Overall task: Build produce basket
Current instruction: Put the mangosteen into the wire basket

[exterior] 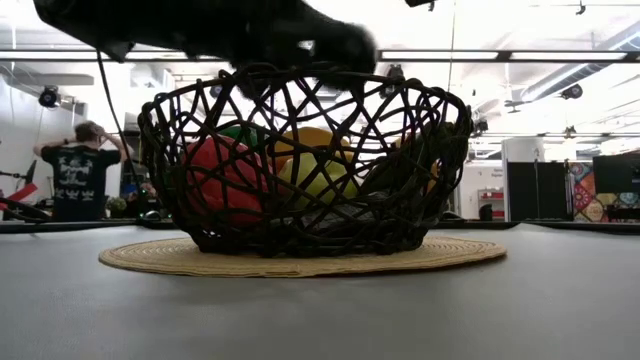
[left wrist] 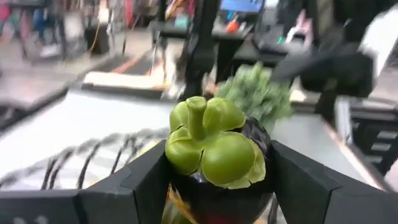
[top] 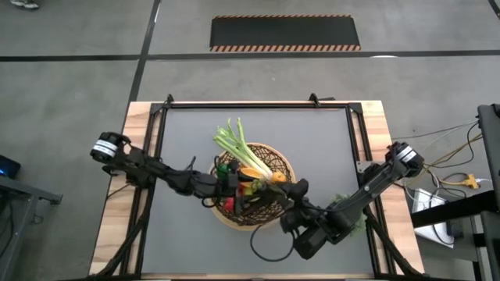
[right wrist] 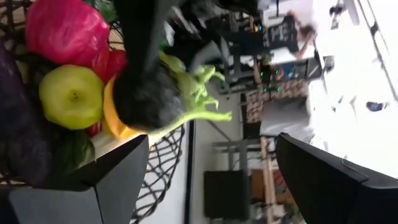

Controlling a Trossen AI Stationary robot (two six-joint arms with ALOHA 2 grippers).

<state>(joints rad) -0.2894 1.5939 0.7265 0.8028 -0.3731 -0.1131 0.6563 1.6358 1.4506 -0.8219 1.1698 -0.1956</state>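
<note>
At the centre of the high view, the left gripper (left wrist: 214, 180) is clamping a light, stiff, slippery-looking mangosteen (left wrist: 214, 149) by its body over the basket (top: 283, 160), while the right gripper (right wrist: 211, 180) is gaping empty beside it.

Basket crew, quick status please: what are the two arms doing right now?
Left gripper over the basket, shut on the mangosteen. Right gripper open at the basket's near-right edge, holding nothing. Leek, lime already inside.
</note>
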